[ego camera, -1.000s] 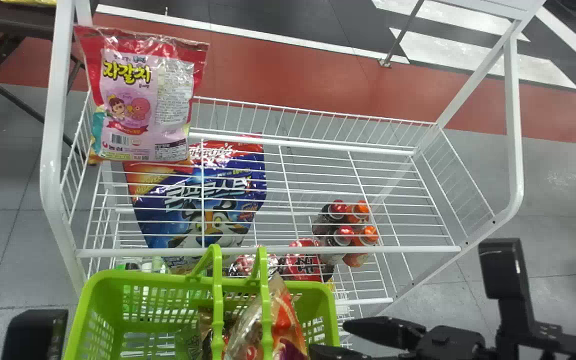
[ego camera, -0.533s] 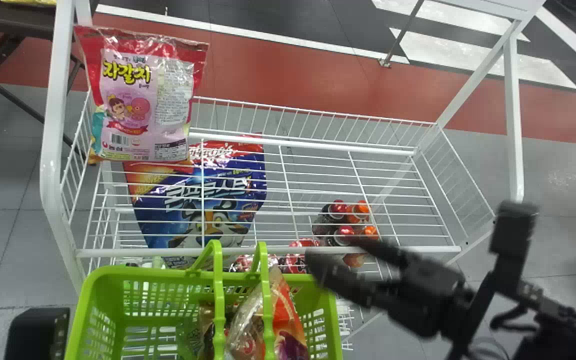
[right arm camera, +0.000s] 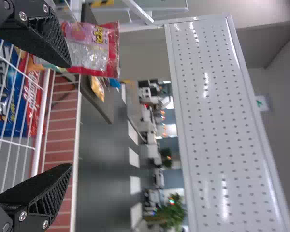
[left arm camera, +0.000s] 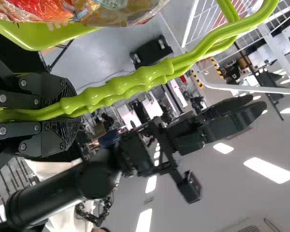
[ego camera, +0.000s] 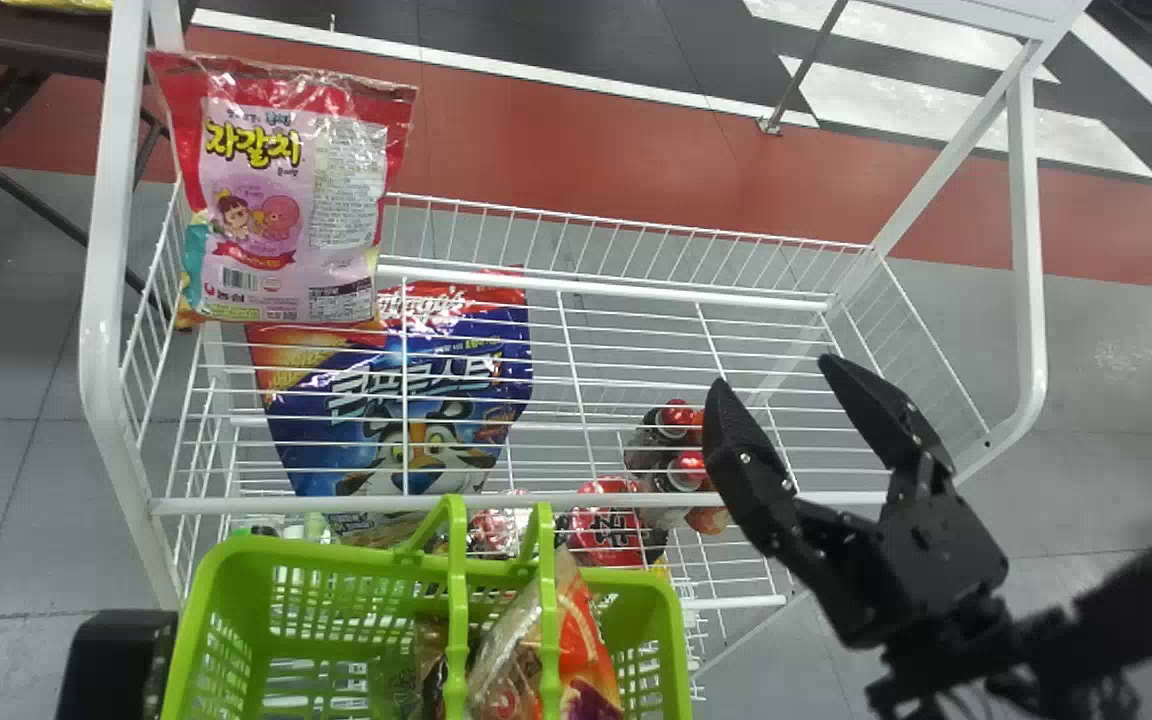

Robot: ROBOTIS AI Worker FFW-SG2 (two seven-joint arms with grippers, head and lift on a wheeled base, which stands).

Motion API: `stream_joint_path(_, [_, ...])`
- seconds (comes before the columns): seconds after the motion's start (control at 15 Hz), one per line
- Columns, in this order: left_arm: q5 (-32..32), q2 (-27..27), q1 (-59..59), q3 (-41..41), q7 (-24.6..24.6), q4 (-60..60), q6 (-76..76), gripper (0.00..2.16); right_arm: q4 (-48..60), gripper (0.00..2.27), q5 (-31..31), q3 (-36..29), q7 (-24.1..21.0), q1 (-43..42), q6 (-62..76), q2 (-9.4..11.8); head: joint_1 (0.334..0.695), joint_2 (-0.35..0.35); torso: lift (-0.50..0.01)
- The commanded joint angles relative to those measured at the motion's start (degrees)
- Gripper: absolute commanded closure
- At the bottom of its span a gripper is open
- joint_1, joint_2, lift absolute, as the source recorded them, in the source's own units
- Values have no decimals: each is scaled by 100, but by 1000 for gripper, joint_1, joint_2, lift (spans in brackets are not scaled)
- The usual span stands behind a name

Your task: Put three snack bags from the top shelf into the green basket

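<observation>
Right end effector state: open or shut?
Open, nothing held: the right end effector shows its two black fingers spread apart over the wire shelf.

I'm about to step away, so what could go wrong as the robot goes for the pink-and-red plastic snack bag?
The open right gripper might clip the white wire shelf's front rail while crossing to the pink-and-red bag at the shelf's left end.

The green plastic basket could swing if bumped, since the left gripper holds it by its handles.

Those handles stand upright over the basket, so they may snag an incoming bag.
</observation>
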State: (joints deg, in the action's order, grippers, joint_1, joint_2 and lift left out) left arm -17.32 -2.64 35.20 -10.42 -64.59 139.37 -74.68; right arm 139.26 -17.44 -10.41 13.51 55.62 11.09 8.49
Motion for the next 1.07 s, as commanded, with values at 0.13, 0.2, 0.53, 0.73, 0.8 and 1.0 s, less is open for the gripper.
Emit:
stream_joint_path(0.13, [-114,-88,66,40,-36,29,-16,1413,-232,76,391,716,-560,555,899,74,695,-350,-45])
stream_joint_path(0.2, [-122,-88,110,57,-45,46,1,1413,-180,76,426,716,-656,582,635,82,695,-350,-45])
stream_joint_path(0.53, [-122,-88,180,57,-62,90,72,1413,84,76,452,689,-788,626,-121,126,695,-350,-45])
stream_joint_path(0.73, [-122,-88,224,57,-62,125,89,1413,198,76,452,698,-841,626,-367,170,695,-350,-45])
stream_joint_path(0.8, [-122,-88,241,57,-62,143,107,1413,207,76,452,707,-867,626,-367,188,695,-350,-45])
stream_joint_path(1.0, [-122,-79,268,92,-62,152,160,1413,207,76,452,716,-903,608,-367,206,695,-350,-45])
